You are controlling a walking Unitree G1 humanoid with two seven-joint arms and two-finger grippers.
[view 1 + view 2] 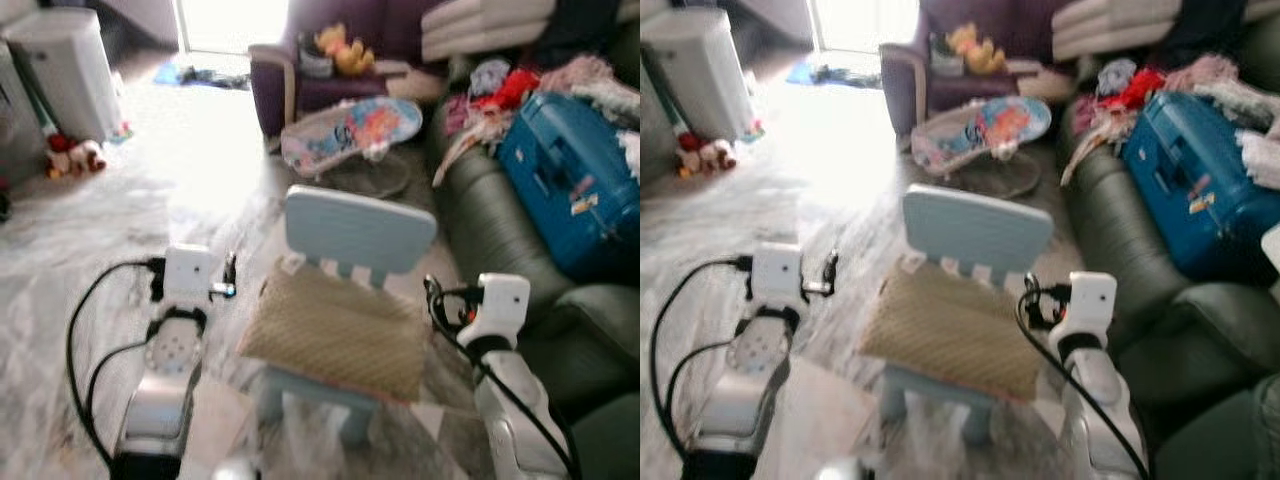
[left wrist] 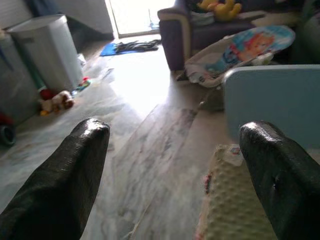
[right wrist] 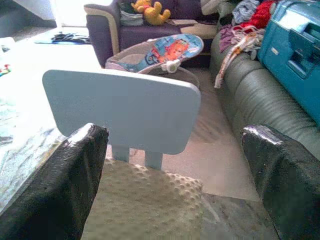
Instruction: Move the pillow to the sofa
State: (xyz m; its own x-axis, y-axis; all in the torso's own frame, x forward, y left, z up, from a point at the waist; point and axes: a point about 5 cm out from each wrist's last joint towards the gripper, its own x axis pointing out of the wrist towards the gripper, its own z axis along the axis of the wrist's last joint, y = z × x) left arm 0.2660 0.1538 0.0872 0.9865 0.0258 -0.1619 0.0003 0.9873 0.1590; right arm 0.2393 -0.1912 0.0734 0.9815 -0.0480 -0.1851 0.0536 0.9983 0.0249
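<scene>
The two head cameras look forward and down from above onto a small blue chair (image 1: pixel 358 232) with a pillow (image 1: pixel 338 330) on its seat, the dark sofa (image 1: pixel 500 235) to the right. Each wrist camera looks low along its own black fingers (image 2: pixel 70 175) toward the chair back, close up. All four views share the chair, the pillow and the baby bouncer (image 3: pixel 160 52) behind.

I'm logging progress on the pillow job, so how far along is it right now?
Barely begun. Done: the robot stands at the small blue chair, arms raised on either side of it. In hand: nothing; the left gripper and right gripper are both open, and the beige pillow lies on the chair seat, ungrasped. Left: gripping the pillow, lifting it and carrying it to the dark green sofa on the robot's right.
</scene>
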